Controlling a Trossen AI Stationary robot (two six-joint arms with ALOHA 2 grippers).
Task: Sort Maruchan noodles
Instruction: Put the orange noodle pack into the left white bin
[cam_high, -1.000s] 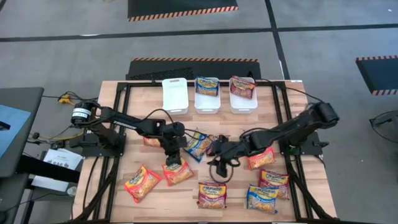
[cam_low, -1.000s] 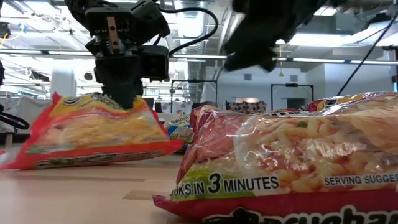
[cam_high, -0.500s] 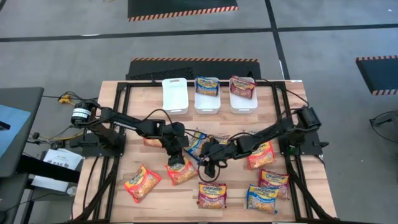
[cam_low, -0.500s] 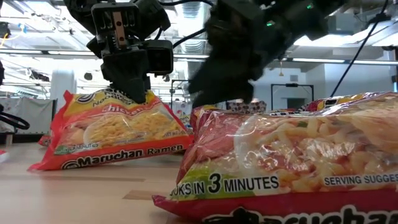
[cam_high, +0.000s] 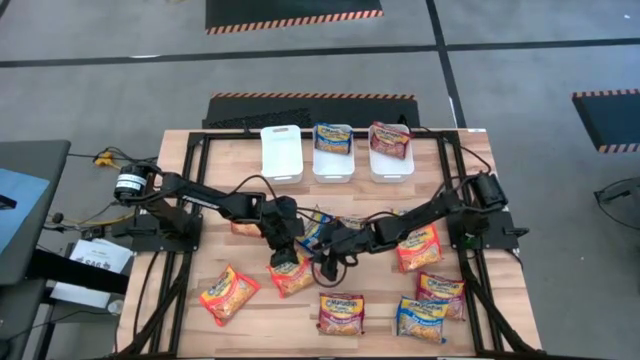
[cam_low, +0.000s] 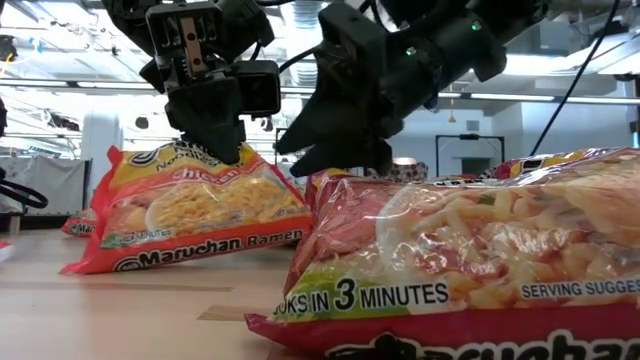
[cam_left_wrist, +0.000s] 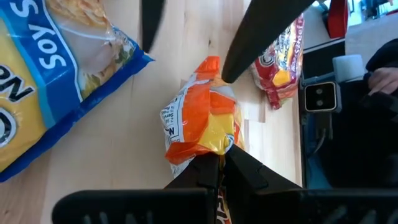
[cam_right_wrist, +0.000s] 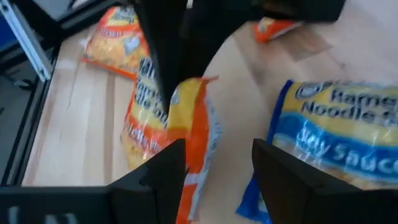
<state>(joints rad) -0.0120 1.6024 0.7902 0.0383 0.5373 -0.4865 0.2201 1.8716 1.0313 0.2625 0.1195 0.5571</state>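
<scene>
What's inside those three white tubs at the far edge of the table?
From above, the left tub looks empty. The middle tub holds a blue noodle packet, the right tub a dark red packet. Anything lying beneath those two packets is covered.

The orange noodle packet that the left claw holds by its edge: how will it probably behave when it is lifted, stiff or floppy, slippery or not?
The orange packet hangs tilted from the left claw yet keeps its flat shape, so the block inside probably stays stiff. Its crinkled edge looks floppy. The glossy film may slip.
</scene>
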